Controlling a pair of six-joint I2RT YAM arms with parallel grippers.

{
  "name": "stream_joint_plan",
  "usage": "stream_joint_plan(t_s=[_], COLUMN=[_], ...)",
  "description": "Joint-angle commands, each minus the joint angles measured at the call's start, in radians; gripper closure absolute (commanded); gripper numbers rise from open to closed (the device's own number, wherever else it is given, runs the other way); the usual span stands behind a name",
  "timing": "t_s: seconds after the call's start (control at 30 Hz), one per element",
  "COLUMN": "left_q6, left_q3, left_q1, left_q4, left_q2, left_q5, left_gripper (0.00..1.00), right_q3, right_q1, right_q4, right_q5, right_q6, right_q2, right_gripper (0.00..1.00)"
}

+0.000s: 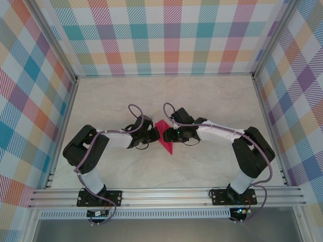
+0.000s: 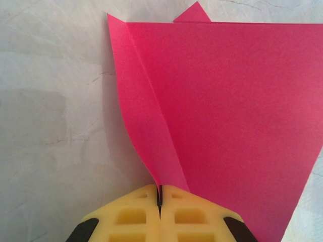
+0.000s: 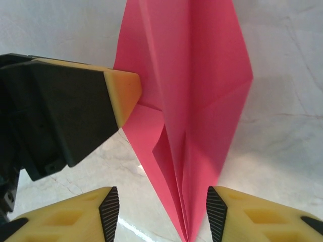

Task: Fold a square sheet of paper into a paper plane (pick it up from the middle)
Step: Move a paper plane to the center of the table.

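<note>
On your left, the left claw point(image 1: 150, 135) sits near the middle of the pale marbled surface point(image 1: 212, 101). In its own wrist view you can see the left claw point(image 2: 159, 194) with its yellow fingers pressed together, pinching a narrow creased flap of the thin magenta-pink folded paper sheet point(image 2: 227, 116). The flap curls up from the surface into the seam between the fingers. From there the paper widens toward a straight far edge, with a small pink tip poking out beyond it.

From above, the paper sheet point(image 1: 164, 137) lies between the two claws at the centre of the surface, its point aimed toward the near side.

On your right, the right claw point(image 1: 169, 132) faces the left one across the paper. In the right wrist view, the right claw point(image 3: 162, 212) stands at a middling gap, one pad on either side of the paper's point(image 3: 197, 85) narrow pointed end, with surface showing between the left pad and the paper. There the left claw's point(image 3: 123, 96) yellow tip touches the paper's left edge.
</note>
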Motion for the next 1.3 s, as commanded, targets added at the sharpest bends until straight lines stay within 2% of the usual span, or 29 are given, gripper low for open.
stream_joint_plan(t_s=[0.0,0.17,0.4,0.57,0.7,0.8,1.0,1.13,1.27], left_q6=[0.000,0.000,-0.004,-0.026,-0.050,-0.057,-0.039,-0.034,-0.034], left_q3=[-0.012,-0.012,-0.008,-0.002,-0.007,-0.011,-0.008,-0.012,-0.016], left_q1=[0.007,0.007,0.007,0.008,0.017,0.030,0.060,0.066,0.068], left_q4=[0.023,0.022,0.022,0.014,0.004,-0.038,-0.209,-0.290,-0.355], left_q2=[-0.018,-0.015,-0.012,-0.018,-0.050,-0.118,-0.273,-0.330,-0.364], left_q5=[-0.012,-0.009,-0.005,-0.002,-0.008,-0.040,-0.158,-0.229,-0.282], left_gripper=[0.98,0.98,0.98,0.94,0.86,0.76,0.62,0.57,0.53], right_q3=[0.040,0.064,0.096,0.122,0.129,0.130,0.195,0.280,0.389], right_q1=[0.010,0.012,0.018,0.025,0.033,0.039,0.028,-0.009,-0.050], right_q4=[-0.044,-0.053,-0.058,-0.071,-0.068,-0.088,-0.212,-0.258,-0.275], right_q5=[0.023,0.020,-0.003,0.033,0.091,0.169,0.398,0.467,0.485], right_q6=[-0.029,-0.035,-0.053,-0.056,-0.050,-0.035,-0.011,-0.009,-0.024], right_q2=[0.043,0.085,0.139,0.181,0.185,0.156,0.132,0.208,0.310], right_gripper=[0.51,0.54,0.65,0.68,0.81,0.92,0.93,0.93,0.92])
